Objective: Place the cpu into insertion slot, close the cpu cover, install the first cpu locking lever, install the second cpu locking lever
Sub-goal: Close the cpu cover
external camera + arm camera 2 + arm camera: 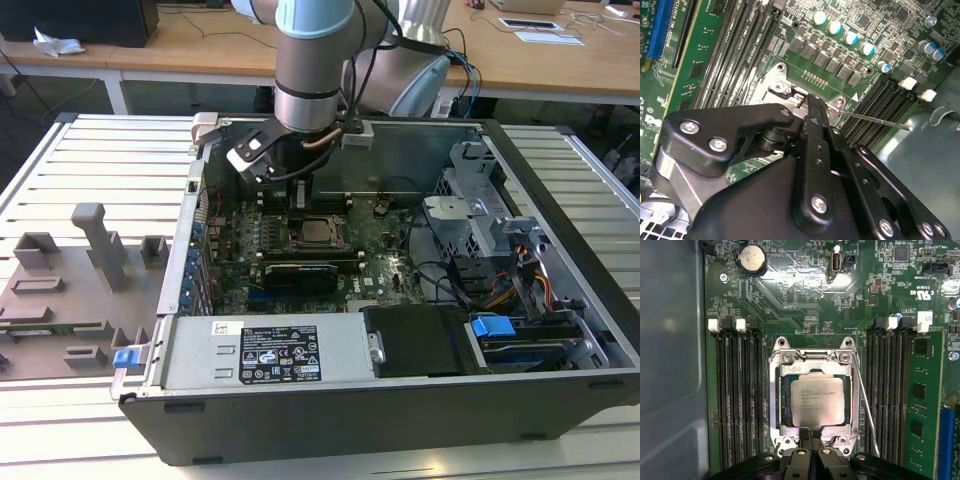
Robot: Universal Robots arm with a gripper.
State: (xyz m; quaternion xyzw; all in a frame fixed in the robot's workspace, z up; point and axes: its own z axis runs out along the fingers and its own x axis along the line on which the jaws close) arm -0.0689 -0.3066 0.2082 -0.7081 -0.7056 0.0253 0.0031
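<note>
- Cpu (817, 401) lies flat in the slot (785, 407), inside the open case (400, 420).
- Cover (774, 390) is down, framing the chip.
- Jaws are together, tips at the cover's edge, seemingly pressing it flat.
- One lever (866, 405) appears unlatched.

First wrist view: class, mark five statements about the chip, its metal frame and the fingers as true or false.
1. The chip lies in the socket. True.
2. The metal frame stands raised upright. False: it lies flat around the chip.
3. The fingers are spread wide apart. False: they are together, at the frame's edge.
4. Memory slots run on both sides of the socket. True.
5. The round battery lies on top of the chip. False: it sits on the green board, apart from the socket.
</note>
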